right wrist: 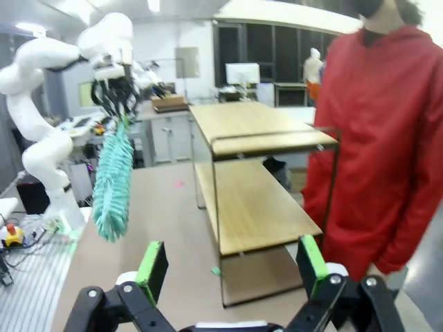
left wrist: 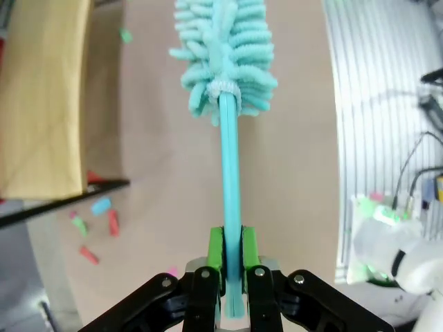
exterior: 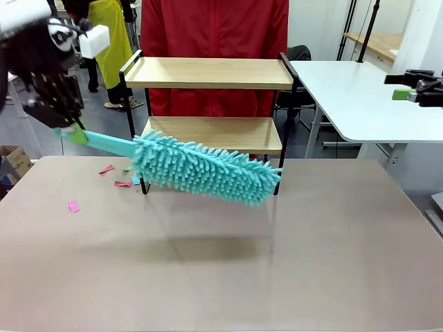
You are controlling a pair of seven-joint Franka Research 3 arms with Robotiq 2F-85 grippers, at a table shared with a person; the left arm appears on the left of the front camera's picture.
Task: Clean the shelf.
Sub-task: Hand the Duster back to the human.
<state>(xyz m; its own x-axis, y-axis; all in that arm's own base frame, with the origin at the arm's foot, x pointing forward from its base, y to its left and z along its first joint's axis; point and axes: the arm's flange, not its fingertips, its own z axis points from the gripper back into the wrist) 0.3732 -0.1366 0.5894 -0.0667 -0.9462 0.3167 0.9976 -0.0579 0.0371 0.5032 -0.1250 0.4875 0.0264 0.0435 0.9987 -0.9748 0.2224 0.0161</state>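
Note:
The shelf (exterior: 208, 72) stands at the table's far side, two light wooden boards on a thin black frame; it also shows in the right wrist view (right wrist: 256, 200) and, as a board edge, in the left wrist view (left wrist: 41, 97). My left gripper (exterior: 71, 131) (left wrist: 232, 256) is shut on the teal handle of a fluffy teal duster (exterior: 208, 169) (left wrist: 225, 48) (right wrist: 113, 180). The duster's head hangs slanted in front of the lower board, well above the table. My right gripper (exterior: 408, 91) (right wrist: 232, 266) is open and holds nothing, off to the right of the shelf.
Small pink, red, green and blue paper scraps (exterior: 106, 169) (left wrist: 100, 205) lie on the brown table (exterior: 228, 277) by the shelf's left leg. A person in a red jacket (exterior: 214, 28) (right wrist: 387, 138) stands behind the shelf. A white table (exterior: 353, 90) is at the right.

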